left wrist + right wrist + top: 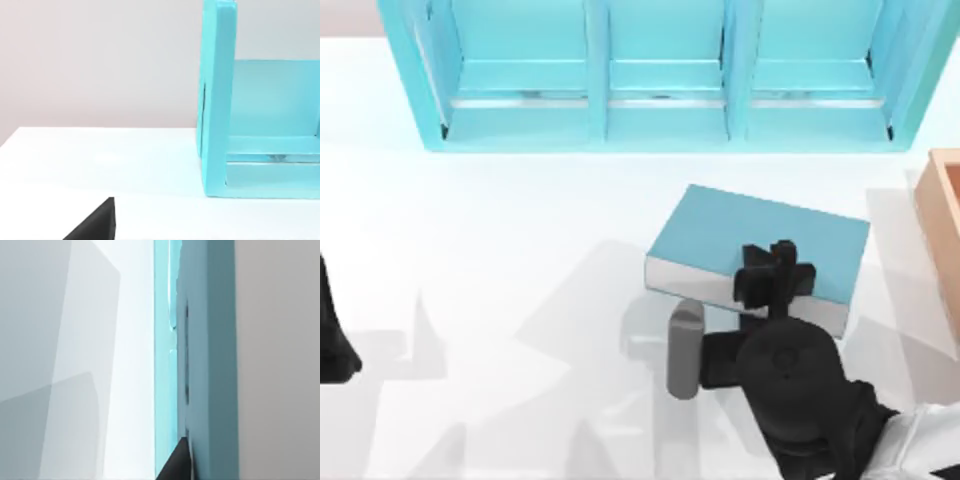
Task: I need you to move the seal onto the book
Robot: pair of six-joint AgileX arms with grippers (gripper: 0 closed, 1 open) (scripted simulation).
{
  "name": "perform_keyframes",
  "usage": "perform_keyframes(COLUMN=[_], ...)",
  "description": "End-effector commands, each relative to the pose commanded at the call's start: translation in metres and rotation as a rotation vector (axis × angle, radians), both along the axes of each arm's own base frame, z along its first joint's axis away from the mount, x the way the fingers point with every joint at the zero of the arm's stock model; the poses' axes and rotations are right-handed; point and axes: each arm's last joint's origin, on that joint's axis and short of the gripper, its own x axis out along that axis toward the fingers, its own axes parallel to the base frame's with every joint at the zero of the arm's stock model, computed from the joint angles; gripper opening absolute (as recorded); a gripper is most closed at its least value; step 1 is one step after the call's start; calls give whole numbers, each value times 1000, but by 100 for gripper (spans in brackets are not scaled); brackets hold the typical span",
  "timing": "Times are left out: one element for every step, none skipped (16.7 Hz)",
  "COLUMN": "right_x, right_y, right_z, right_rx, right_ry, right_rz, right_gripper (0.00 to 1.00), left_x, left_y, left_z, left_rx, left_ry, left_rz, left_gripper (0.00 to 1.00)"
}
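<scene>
— Where was the right claw (pixel 775 272)?
— Hung over the book (pixel 720 235), above its right half, close to the near edge with the white pages.

— Open or closed?
— Could not tell. Seen from above as a dark cluster, nothing clearer.

— And the seal?
— Hidden. Probably sat under or within that claw, right over the cover, but only a guess. Could not say whether touching the cover or held above it.

— So which way for the coming move?
— Straight down or barely any way at all, judged from that. Already lined up over the target, not off to one side.

— Lie of the book?
— Flat on the counter (pixel 500 260), long axis running left to right, dipping a little toward the right. Left plenty of bare cover on the claw's left side.

— Nearer arm?
— Right one, by far. Left arm (pixel 332 335) parked at the counter's left edge, well apart.

— Anything in the way?
— Not much. Turquoise shelf unit (pixel 670 100) stood behind the book, apart from it. Wooden box (pixel 945 230) sat at the right edge, near the book's right end. Grey cylinder (pixel 685 350) lay just in front of the book beside the arm; could not tell whether part of the arm.
</scene>
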Motion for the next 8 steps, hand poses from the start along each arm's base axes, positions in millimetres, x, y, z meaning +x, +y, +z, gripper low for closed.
perform_keyframes(right_x=[0, 0, 0, 0, 0, 0, 0, 0], right_y=[0, 0, 0, 0, 0, 0, 0, 0], right_z=[0, 0, 0, 0, 0, 0, 0, 0], right_rx=[0, 0, 0, 0, 0, 0, 0, 0], right_ry=[0, 0, 0, 0, 0, 0, 0, 0], right_rz=[0, 0, 0, 0, 0, 0, 0, 0], right_gripper=[0, 0, 8, 15, 23, 30, 38, 45], left_x=[0, 0, 0, 0, 0, 0, 0, 0], left_y=[0, 0, 0, 0, 0, 0, 0, 0], left_z=[0, 0, 0, 0, 0, 0, 0, 0], left_rx=[0, 0, 0, 0, 0, 0, 0, 0], left_ry=[0, 0, 0, 0, 0, 0, 0, 0], left_rz=[0, 0, 0, 0, 0, 0, 0, 0], left_gripper=[100, 100, 100, 100, 100, 100, 100, 100])
